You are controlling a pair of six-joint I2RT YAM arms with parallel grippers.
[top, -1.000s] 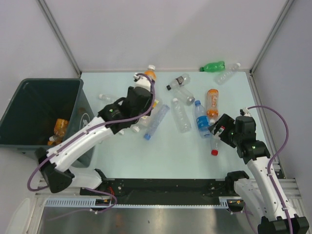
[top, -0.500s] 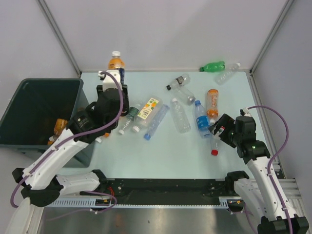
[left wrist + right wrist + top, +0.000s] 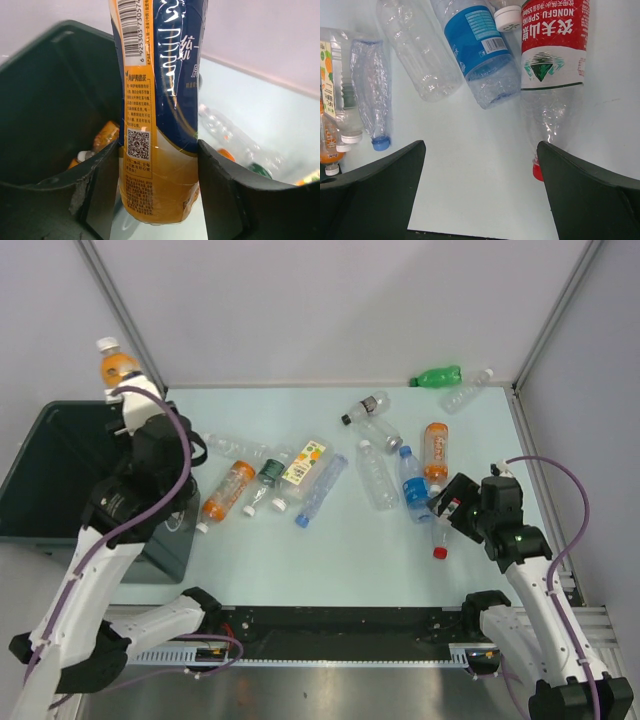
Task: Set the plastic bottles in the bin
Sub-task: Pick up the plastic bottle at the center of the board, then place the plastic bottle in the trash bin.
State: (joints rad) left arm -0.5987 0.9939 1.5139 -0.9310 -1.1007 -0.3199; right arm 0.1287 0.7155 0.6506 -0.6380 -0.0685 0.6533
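My left gripper (image 3: 130, 400) is shut on an orange bottle (image 3: 119, 367) with a white cap and holds it upright above the far right corner of the bin (image 3: 30, 532). In the left wrist view the bottle (image 3: 160, 125) sits between my fingers (image 3: 102, 190), with the bin's dark inside (image 3: 50, 85) below and an orange bottle (image 3: 106, 136) lying in it. My right gripper (image 3: 447, 506) is open and empty beside a red-labelled, red-capped bottle (image 3: 552, 55) and a blue-labelled one (image 3: 482, 47).
Several bottles lie on the pale table: an orange one (image 3: 227, 490) near the bin, a crushed blue-capped one (image 3: 320, 490), clear ones (image 3: 372, 477), an orange one (image 3: 435, 448), a green one (image 3: 436, 375) at the back wall. White walls stand behind and at the sides.
My left arm has swung left from the middle of the table, carrying the orange bottle up over the bin's corner. The right arm has not moved.
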